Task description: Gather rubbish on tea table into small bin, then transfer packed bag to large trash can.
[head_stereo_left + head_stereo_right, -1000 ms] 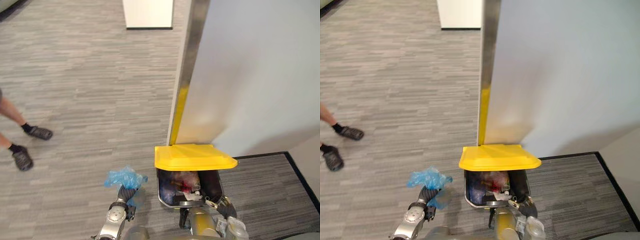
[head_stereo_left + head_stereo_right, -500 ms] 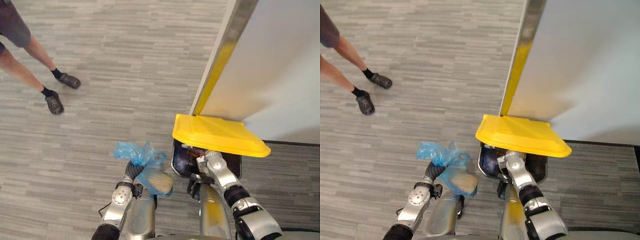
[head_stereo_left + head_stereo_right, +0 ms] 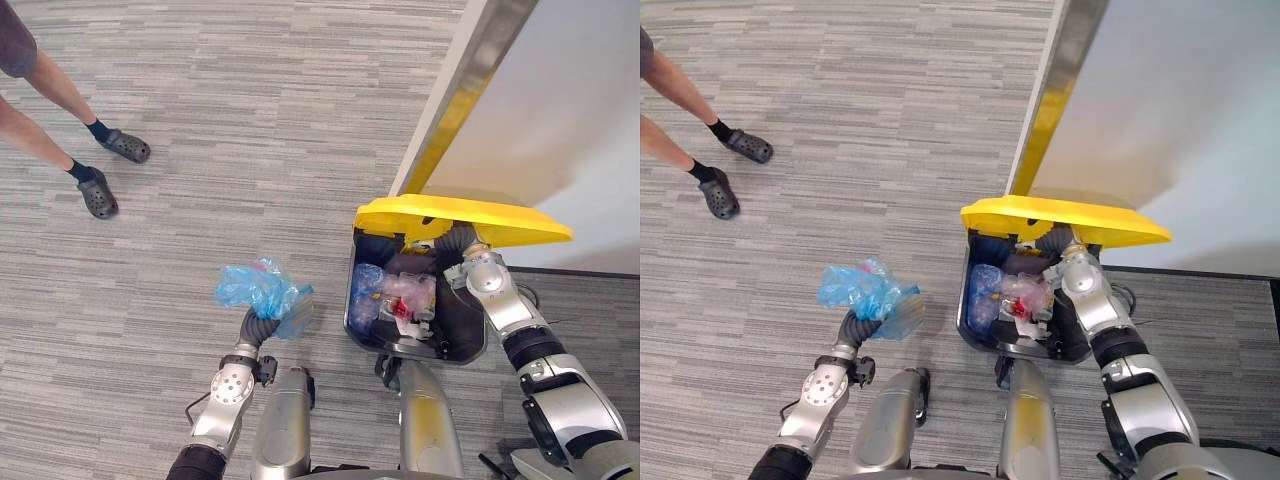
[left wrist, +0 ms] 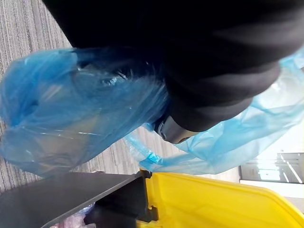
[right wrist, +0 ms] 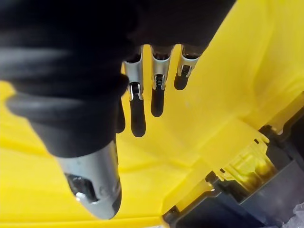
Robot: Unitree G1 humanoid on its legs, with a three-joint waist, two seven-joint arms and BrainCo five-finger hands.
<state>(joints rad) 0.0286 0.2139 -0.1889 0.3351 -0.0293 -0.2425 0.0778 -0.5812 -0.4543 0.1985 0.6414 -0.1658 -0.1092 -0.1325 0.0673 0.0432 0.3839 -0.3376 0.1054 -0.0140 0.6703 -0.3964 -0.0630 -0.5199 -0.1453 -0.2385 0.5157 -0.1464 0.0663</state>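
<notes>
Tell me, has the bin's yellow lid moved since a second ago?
Yes. The yellow lid has swung up off the bin, right robot hand beneath it.

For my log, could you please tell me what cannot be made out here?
- How the left hand holds the blue bag: plastic covers it in the eye views, its own dark cover in the left wrist view.
- The bag's contents: hidden by crumpled plastic, all views.
- The large trash can's rear: under the yellow lid, eye views.
- The person: cut off above the legs by the eye views' edge.
</notes>
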